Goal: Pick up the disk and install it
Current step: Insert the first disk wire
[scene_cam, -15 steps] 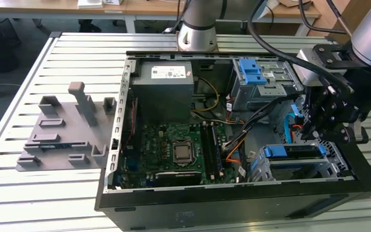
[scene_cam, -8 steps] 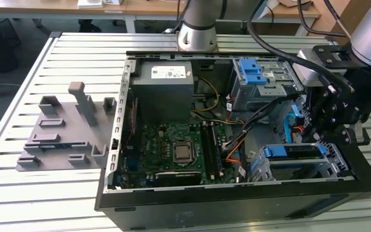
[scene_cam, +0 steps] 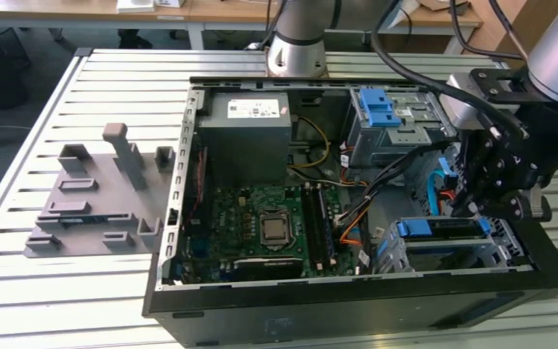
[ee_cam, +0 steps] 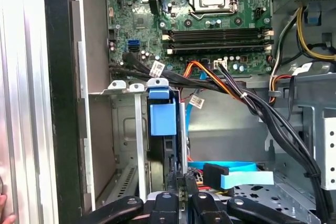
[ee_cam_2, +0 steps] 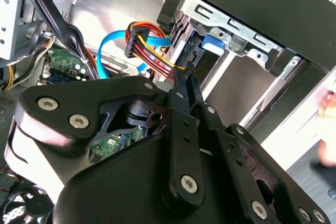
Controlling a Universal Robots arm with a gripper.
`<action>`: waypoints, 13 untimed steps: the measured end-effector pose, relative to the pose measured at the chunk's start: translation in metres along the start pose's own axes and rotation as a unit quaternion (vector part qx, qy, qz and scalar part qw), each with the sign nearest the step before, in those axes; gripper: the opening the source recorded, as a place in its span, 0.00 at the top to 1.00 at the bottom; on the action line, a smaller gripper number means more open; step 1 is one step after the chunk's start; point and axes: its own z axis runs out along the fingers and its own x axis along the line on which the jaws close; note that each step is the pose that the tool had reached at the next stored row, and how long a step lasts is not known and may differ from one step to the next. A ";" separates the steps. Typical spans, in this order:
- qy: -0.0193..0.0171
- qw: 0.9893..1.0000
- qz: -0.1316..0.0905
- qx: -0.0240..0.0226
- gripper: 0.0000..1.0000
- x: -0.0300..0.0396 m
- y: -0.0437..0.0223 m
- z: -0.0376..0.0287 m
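Exterior view: the black gripper (scene_cam: 500, 190) hangs at the open black computer case's (scene_cam: 357, 305) three o'clock side, above the lower grey cage, where the silver disk in its blue plastic carrier (scene_cam: 441, 229) looks already slotted. Second wrist view: the fingers (ee_cam_2: 185, 90) are pinched narrow, holding nothing that I can see. First wrist view: the blue latch sits at twelve o'clock from the fingertips; install apparently near done.

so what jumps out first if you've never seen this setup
An open black computer tower lies on the slatted metal table, its green motherboard exposed. The arm's black hand reaches into the case toward the exterior view's right, by blue-latched grey drive cages. A grey plastic fixture lies at the left.
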 end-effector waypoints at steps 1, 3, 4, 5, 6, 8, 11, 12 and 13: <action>0.000 1.000 0.001 0.000 0.83 0.0005 -0.0001 0.0006; 0.000 1.000 0.002 -0.001 0.83 0.0006 -0.0001 0.0010; 0.000 1.000 0.003 -0.001 0.83 0.0007 -0.0004 0.0011; 0.000 1.000 0.003 -0.001 0.83 0.0007 -0.0007 0.0012; 0.000 1.000 0.003 -0.002 0.83 0.0007 -0.0008 0.0012; 0.000 1.000 0.003 -0.005 0.83 0.0008 -0.0027 0.0014; 0.001 1.000 0.003 -0.010 0.83 0.0009 -0.0054 0.0020; 0.001 1.000 0.004 -0.010 0.83 0.0013 -0.0055 0.0027; 0.001 1.000 0.004 -0.010 0.83 0.0017 -0.0055 0.0032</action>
